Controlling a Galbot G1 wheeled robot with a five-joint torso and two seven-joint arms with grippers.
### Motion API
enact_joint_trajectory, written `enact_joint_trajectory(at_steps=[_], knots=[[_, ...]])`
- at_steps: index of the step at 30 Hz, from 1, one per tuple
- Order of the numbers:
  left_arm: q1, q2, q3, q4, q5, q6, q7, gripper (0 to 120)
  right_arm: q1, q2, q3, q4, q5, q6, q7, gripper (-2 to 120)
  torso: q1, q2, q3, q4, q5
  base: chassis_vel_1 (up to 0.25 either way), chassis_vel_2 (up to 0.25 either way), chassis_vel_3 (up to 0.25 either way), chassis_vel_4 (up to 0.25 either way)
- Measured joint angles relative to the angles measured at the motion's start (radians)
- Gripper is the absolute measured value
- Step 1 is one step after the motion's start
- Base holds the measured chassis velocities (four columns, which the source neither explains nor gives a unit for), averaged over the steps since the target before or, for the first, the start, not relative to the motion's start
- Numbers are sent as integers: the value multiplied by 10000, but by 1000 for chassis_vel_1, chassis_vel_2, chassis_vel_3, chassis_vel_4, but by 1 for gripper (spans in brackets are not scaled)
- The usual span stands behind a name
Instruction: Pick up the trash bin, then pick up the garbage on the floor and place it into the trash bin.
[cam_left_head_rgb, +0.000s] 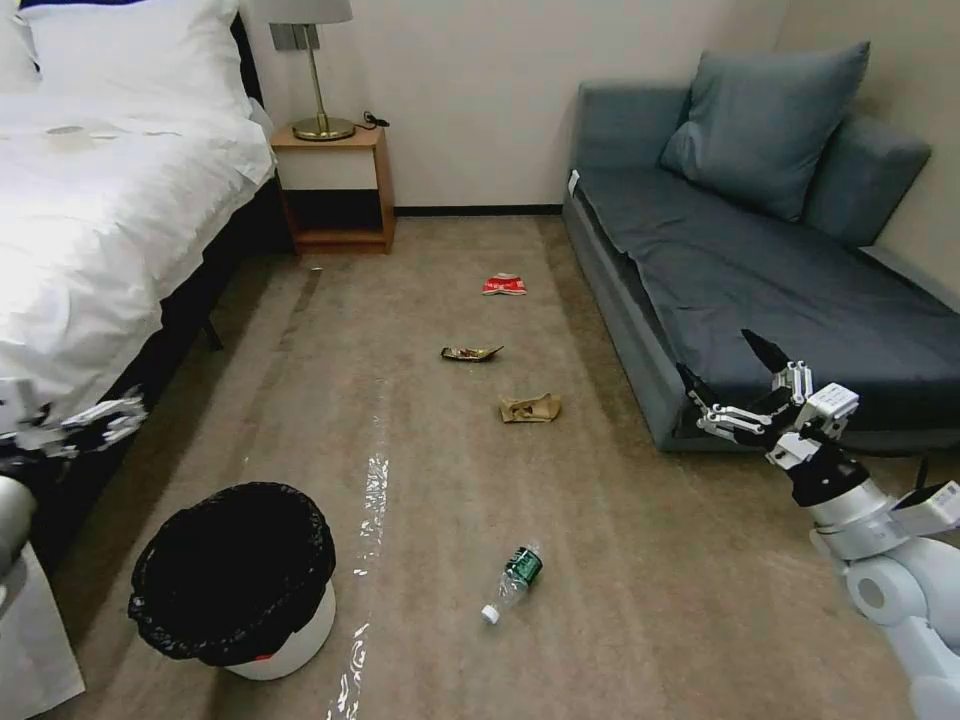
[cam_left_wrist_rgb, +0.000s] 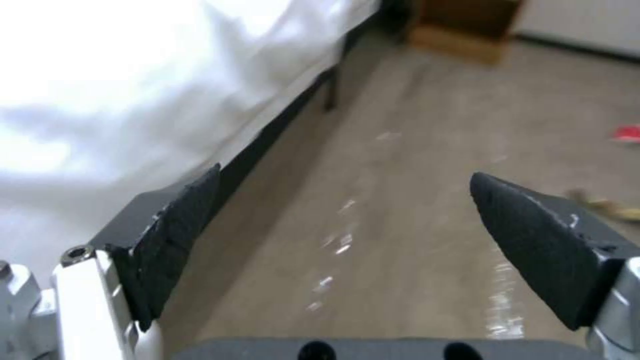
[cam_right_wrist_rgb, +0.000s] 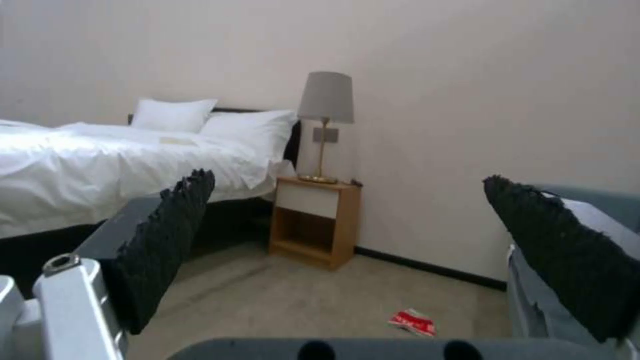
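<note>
**Both grippers spread and empty, bin and litter on the carpet**

On my left, the left gripper (cam_left_head_rgb: 75, 428) hangs beside the bed's edge. In its wrist view the jaws stand wide apart, with nothing between the black ribbed pads (cam_left_wrist_rgb: 177, 240) but bare carpet. It holds nothing and touches nothing.

Just below it in the head view stands the small round white plastic trash bin (cam_left_head_rgb: 240, 580), upright on the floor, with its crinkled black bag folded over the rim. It sits near the white-sheeted bed (cam_left_head_rgb: 90, 220) but apart from it, and a shiny strip of clear tape (cam_left_head_rgb: 372, 500) runs along the carpet just to its right.

The garbage lies up the middle of the room, each piece well apart from the next. The clear plastic bottle with green label and white cap (cam_left_head_rgb: 512, 580) lies on its side nearest me. Beyond it are the crumpled brown paper bag (cam_left_head_rgb: 530, 408), the dark snack wrapper (cam_left_head_rgb: 471, 352), and farthest off the red-and-white packet (cam_left_head_rgb: 504, 285). The beige carpet (cam_left_head_rgb: 450, 480) around them forms an open lane between bed and grey sofa (cam_left_head_rgb: 760, 280), closed at the far end by the wooden nightstand (cam_left_head_rgb: 335, 185) and wall.

On my right, the right gripper (cam_left_head_rgb: 735, 385) hovers at the sofa's front edge with its jaws fully released and nothing in them.
</note>
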Motion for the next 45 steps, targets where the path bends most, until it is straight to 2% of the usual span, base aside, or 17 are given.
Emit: enact_joint_trajectory(at_steps=[3,5,8,9,11,12,14,17,19,20,21,23,28,36,41,43,45], knots=[[114,-110,47,492,-2,-5,-140,99,29,11,-62,-99,-74,34,-1,100,0,0,0,1,-3,0,0,0,0],[208,-160,186,827,11,-17,154,98,39,12,-117,-152,-116,54,0,100,0,0,0,3,2,0,0,0,0],[204,-213,1090,1597,378,-33,1314,98,-5,25,-151,-166,-196,98,0,100,0,0,0,2,-6,0,0,0,0],[204,-213,1090,1597,378,-33,1314,98,-5,25,-151,-166,-196,98,0,100,0,0,0,2,-6,0,0,0,0],[186,-216,1766,1816,557,-51,2193,100,-37,61,-149,-222,-260,149,6,100,0,0,0,-5,1,0,0,0,0],[186,-216,1766,1816,557,-51,2193,100,-37,61,-149,-222,-260,149,6,100,0,0,0,-5,1,0,0,0,0],[158,-166,2250,1851,715,-59,2323,100,-37,60,-170,-332,-324,187,12,100,0,0,0,-4,-1,0,0,0,0],[168,-123,2512,1751,516,-74,1845,100,-62,43,-177,-405,-372,215,13,100,0,0,0,0,1,0,0,0,0],[221,-95,2668,1666,-57,-82,819,98,-78,31,-176,-476,-383,246,17,100,0,0,1,-1,1,0,0,0,0],[221,-95,2668,1666,-57,-82,819,98,-78,31,-176,-476,-383,246,17,100,0,0,1,-1,1,0,0,0,0],[295,-74,2682,1605,-387,-84,290,98,-77,25,-172,-519,-383,255,18,100,0,0,0,-1,1,0,0,0,0],[518,-48,2581,1410,-913,-88,-367,98,-41,17,-165,-603,-375,267,19,100,0,0,0,0,0,0,0,0,0],[874,-12,2310,1035,-1676,-94,-1212,98,51,18,-247,-807,-403,308,23,100,0,0,0,1,2,0,0,0,0],[1092,147,1951,1147,-2554,-103,-1591,98,117,64,-439,-952,-558,329,33,100,0,0,0,1,1,0,0,0,0],[1109,-89,2133,1243,-3344,-105,-2031,98,113,65,-481,-1059,-625,375,33,100,0,0,0,0,0,0,0,0,0],[857,-258,2324,1504,-3916,-106,-2575,98,58,47,-456,-1110,-634,423,25,100,0,0,0,-1,1,0,0,0,0],[788,-283,2365,1621,-3954,-105,-2665,98,41,46,-441,-1133,-638,443,20,100,0,0,0,-2,0,0,0,0,0]])
